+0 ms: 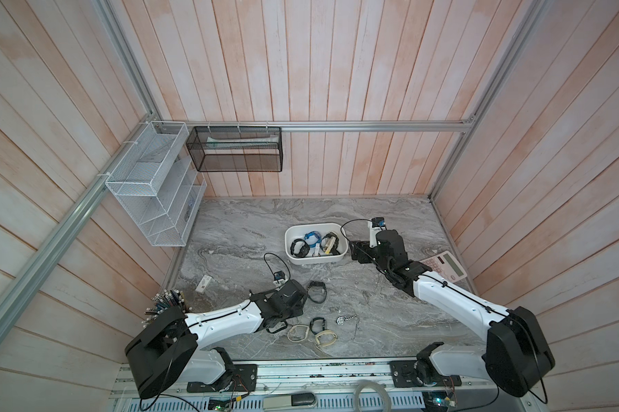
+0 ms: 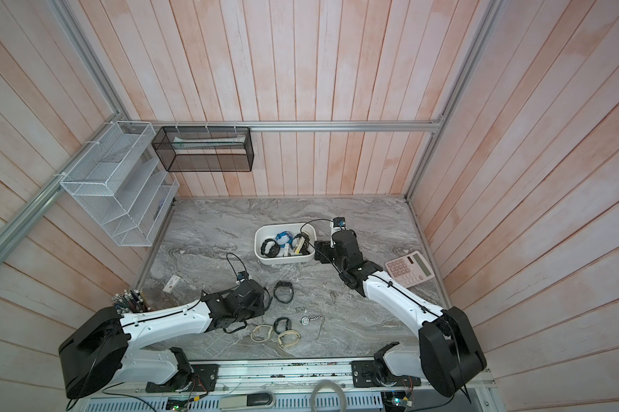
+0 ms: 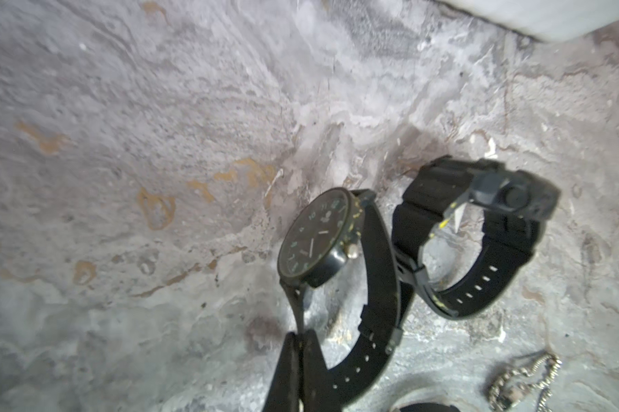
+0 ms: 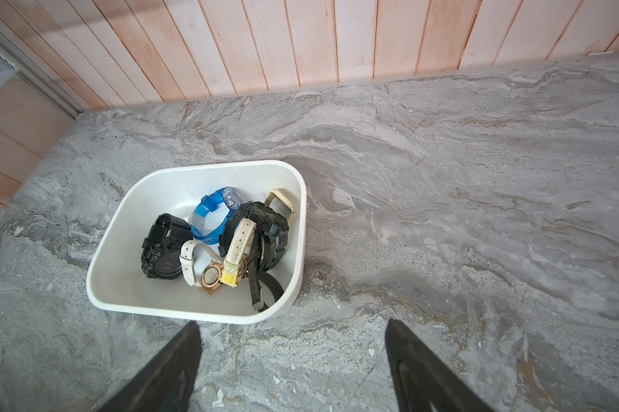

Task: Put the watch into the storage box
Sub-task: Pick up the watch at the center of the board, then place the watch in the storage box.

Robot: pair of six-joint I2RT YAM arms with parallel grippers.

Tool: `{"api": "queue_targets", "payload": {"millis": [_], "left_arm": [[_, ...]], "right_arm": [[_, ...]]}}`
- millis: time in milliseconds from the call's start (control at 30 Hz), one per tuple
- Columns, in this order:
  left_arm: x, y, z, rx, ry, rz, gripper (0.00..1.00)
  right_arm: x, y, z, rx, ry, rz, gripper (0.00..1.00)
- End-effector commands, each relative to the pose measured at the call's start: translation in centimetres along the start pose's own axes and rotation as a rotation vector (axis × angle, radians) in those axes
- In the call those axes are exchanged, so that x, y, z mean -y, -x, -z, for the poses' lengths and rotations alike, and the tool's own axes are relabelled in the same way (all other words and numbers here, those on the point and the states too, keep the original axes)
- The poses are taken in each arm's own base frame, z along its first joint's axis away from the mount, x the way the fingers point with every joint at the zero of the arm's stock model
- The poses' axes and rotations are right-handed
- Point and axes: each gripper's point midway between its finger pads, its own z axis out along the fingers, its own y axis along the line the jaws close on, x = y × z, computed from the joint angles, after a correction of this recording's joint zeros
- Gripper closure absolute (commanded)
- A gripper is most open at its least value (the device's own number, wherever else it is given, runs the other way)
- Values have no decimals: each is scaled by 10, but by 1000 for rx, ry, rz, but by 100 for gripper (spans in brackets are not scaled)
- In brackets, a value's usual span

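Note:
A black round-faced watch (image 3: pixel 315 237) stands on edge on the marble table, and my left gripper (image 3: pixel 302 337) is shut on its thin strap. In both top views this watch (image 1: pixel 316 291) (image 2: pixel 283 291) is mostly hidden behind the left wrist, which hides the fingertips. The storage box (image 1: pixel 315 260) (image 2: pixel 283 260) (image 4: pixel 122 264), a white tub holding several watches, sits further back. My right gripper (image 4: pixel 292 323) hovers open and empty beside the box's near right corner.
A second black watch (image 3: pixel 479 246) lies against the held one. Near the front lie a small black watch (image 1: pixel 317 324), two cream-strapped watches (image 1: pixel 298 332) (image 1: pixel 325 338) and a silver chain watch (image 1: pixel 341 320). A pink calculator (image 1: pixel 445 267) lies right, a pen holder (image 1: pixel 165 303) left.

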Motion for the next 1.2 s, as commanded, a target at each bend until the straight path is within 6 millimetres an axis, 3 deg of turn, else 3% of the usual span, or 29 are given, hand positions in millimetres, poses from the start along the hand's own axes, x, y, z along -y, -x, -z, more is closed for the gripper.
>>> {"api": "queue_targets", "payload": {"millis": [0,267,500,767,1167], "left_arm": [[13,34,17,84,-29,-36,100],[33,98,47,221,-30,-150,100],[53,168,51,322,-51,-208,100],[68,221,23,334,-86,-229,100],[80,251,-42,273,-81,-234,100]], "right_arm": [[1,1,-1,12,4,0,17],[1,1,0,13,5,-2,17],[2,1,3,10,-2,-2,17],[6,-2,5,9,-8,-8,17],[11,-6,5,2,-19,-8,17]]}}
